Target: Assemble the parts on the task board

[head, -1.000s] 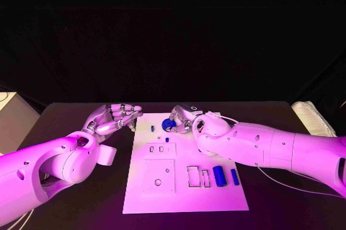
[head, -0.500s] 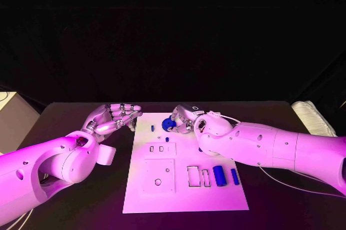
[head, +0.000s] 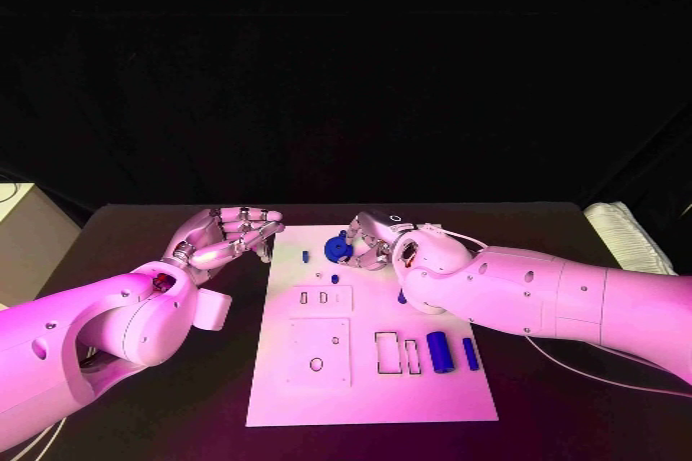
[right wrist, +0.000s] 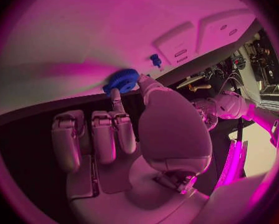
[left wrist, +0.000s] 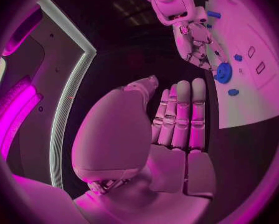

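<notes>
One blue gear (head: 338, 248) pinched by right hand (head: 372, 243), left hand (head: 224, 237) empty with fingers apart, one task board (head: 369, 391), two blue cylinders (head: 440, 352) lying on it

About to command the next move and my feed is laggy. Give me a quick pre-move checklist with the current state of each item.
1. Right hand holds a part: ok. Its fingers pinch the blue gear at the far end of the task board.
2. Gear seated on the board: cannot tell; the contact under it is hidden.
3. Left hand out of the way: ok. It holds nothing, its fingers curled, off the board's left edge.
4. Loose parts undisturbed: ok. The blue cylinder and thin blue bar lie on the near right of the board.
5. Small blue peg free: ok, it stands apart from the right hand.
</notes>
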You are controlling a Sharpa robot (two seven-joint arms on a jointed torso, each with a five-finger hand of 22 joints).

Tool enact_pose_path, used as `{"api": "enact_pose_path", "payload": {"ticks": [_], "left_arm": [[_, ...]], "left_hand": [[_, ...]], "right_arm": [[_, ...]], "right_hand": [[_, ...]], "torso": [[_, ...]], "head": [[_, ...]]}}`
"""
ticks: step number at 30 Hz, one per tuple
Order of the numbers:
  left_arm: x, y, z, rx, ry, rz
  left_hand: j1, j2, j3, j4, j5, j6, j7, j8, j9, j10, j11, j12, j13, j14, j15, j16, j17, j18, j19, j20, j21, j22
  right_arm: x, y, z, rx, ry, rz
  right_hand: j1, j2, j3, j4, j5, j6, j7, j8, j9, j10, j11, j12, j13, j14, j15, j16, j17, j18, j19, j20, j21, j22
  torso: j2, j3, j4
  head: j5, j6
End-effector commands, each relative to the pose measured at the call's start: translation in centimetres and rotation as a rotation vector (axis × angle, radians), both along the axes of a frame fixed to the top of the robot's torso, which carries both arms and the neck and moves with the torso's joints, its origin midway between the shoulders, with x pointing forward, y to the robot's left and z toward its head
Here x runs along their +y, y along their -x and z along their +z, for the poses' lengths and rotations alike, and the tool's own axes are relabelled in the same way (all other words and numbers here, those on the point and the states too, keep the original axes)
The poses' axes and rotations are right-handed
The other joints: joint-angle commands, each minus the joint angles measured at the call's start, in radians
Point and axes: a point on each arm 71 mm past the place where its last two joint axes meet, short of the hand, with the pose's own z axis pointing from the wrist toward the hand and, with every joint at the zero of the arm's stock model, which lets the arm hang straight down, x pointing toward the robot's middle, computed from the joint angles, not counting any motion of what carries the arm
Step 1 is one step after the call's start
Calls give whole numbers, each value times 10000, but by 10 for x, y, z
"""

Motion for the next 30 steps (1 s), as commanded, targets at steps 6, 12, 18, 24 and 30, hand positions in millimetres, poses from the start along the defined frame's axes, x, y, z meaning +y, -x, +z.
{"api": "enact_pose_path", "payload": {"ticks": [6,12,18,24,30], "left_arm": [[-1,0,2,-115,37,-119],[0,0,2,-118,26,-93],[1,0,2,-123,21,-77],[1,0,2,-123,21,-78],[-1,0,2,-125,26,-117]], "left_hand": [[-61,15,77,2,-49,-92,8,13,15,-63,2,-40,17,-14,42,51,-9,140,-59,-21,35,8],[-61,15,77,2,-49,-92,8,13,15,-63,2,-40,17,-14,42,51,-9,140,-59,-21,35,8],[-61,15,77,2,-49,-92,8,13,15,-63,2,-40,17,-14,42,51,-9,140,-59,-21,35,8],[-61,15,77,2,-49,-92,8,13,15,-63,2,-40,17,-14,42,51,-9,140,-59,-21,35,8],[-61,15,77,2,-49,-92,8,13,15,-63,2,-40,17,-14,42,51,-9,140,-59,-21,35,8]], "right_arm": [[-6,4,-3,232,56,21],[-10,7,5,-460,-395,-20],[-9,8,15,-1073,-673,94],[-5,7,17,-1065,-600,216],[2,1,14,-646,-334,301]], "right_hand": [[-48,40,-42,-5,42,68,-48,-2,27,1046,22,22,2634,1044,17,43,2634,-69,1029,59,22,2628],[163,56,35,-77,71,120,-69,3,42,1046,-3,22,2634,1044,-5,43,2634,-69,1029,40,22,2628],[606,-51,135,-216,-35,121,-67,-41,44,1046,-5,22,2634,1044,-12,43,2634,-69,1029,26,22,2628],[735,-142,106,-237,-150,74,-47,-92,34,1046,10,22,2634,1044,-3,43,2634,-69,1029,30,22,2628],[713,-168,18,-154,-271,-16,-7,-165,16,1046,44,22,2634,1044,23,43,2634,-69,1029,48,22,2628]], "torso": [[-5,0,-10],[-4,5,-24],[-7,-2,-3],[2,-3,12],[11,-12,13]], "head": [[8,-9],[2,1],[-33,18],[-56,23],[-63,10]]}}
